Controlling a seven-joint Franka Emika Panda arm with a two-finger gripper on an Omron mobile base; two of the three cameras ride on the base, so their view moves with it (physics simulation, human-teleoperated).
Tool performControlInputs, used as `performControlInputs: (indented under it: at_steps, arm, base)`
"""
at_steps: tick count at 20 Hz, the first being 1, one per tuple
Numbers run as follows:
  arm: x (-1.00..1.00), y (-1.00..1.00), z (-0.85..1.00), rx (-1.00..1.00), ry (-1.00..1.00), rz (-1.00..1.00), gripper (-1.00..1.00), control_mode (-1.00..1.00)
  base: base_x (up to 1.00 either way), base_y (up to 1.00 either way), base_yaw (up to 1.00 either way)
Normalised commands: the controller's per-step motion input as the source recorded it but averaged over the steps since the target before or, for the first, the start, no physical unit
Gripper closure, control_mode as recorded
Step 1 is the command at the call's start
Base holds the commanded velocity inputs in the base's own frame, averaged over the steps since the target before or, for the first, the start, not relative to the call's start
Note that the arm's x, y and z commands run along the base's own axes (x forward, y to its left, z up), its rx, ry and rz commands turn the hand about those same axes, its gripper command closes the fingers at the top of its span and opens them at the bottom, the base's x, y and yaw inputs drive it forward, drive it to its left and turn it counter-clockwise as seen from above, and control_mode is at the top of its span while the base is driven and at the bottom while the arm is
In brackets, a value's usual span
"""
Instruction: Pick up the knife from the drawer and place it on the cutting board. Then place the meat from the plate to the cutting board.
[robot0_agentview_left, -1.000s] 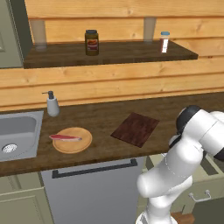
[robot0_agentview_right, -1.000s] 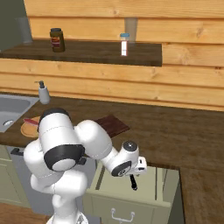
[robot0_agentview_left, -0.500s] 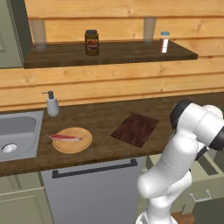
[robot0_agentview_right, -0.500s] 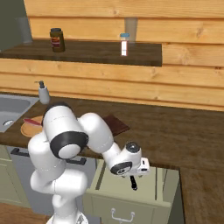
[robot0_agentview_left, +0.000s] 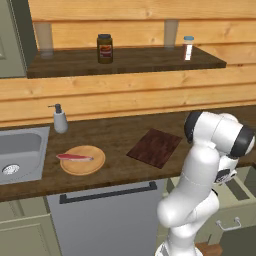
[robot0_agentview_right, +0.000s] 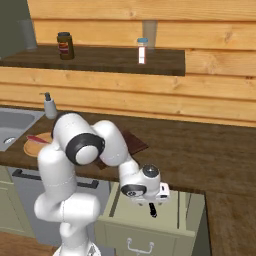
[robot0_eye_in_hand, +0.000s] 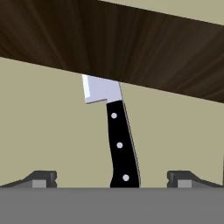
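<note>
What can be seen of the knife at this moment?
The knife lies flat on the pale floor of the open drawer. Its black handle carries three pale rivets and points toward the open claw, whose tips stand on either side of it, not touching. Its silver blade runs under the dark wooden counter, so just its heel is visible.

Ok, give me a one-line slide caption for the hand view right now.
Open gripper poised over the black-handled, silver-bladed knife lying in the pale grey-green drawer, blade tip hidden under the dark wooden counter edge.
</note>
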Motion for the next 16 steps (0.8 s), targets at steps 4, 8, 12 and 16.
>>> performControlInputs:
  at_steps: [4,8,12,16]
  arm:
    - [0.00,-0.07,-0.11,0.00,0.00,0.00,-1.00,-1.00]
    - [0.00,-0.14,-0.11,0.00,0.00,0.01,-1.00,-1.00]
    - [0.00,-0.10,-0.08,0.00,0.00,0.02,-1.00,-1.00]
    - [0.00,-0.02,-0.09,0.00,0.00,0.01,-1.00,-1.00]
  base:
    - [0.00,0.00,0.00]
    - [0.00,0.00,0.00]
    - [0.00,0.00,0.00]
    - [0.00,0.00,0.00]
